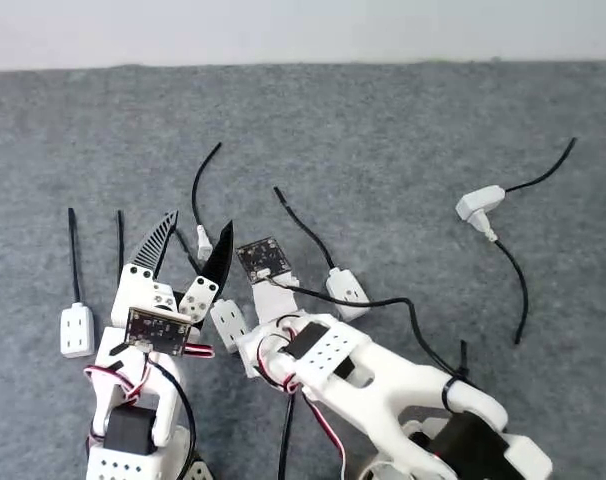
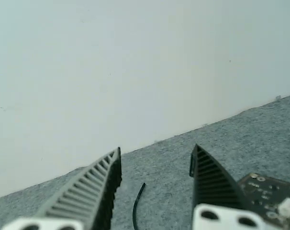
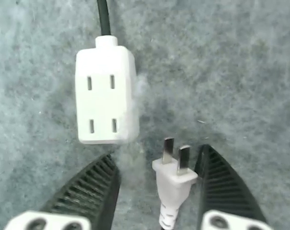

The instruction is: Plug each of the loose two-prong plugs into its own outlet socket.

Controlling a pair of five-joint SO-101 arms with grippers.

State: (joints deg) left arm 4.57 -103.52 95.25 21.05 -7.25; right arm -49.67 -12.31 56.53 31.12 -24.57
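My right gripper points down at the grey carpet, fingers open. A white two-prong plug lies between them, close to one finger and not pinched. Its prongs point past the right side of a white outlet socket just beyond, whose black cord runs away from me. My left gripper is open and tilted up toward the wall. From above, a small white plug on a black cord lies between its fingers. White outlet sockets rest at the left, between the arms and right of centre.
At the far right lies another white plug body with black cords leading up-right and down. Loose black cord ends lie on the carpet left of my left arm. The right arm's camera board sits close beside the left gripper.
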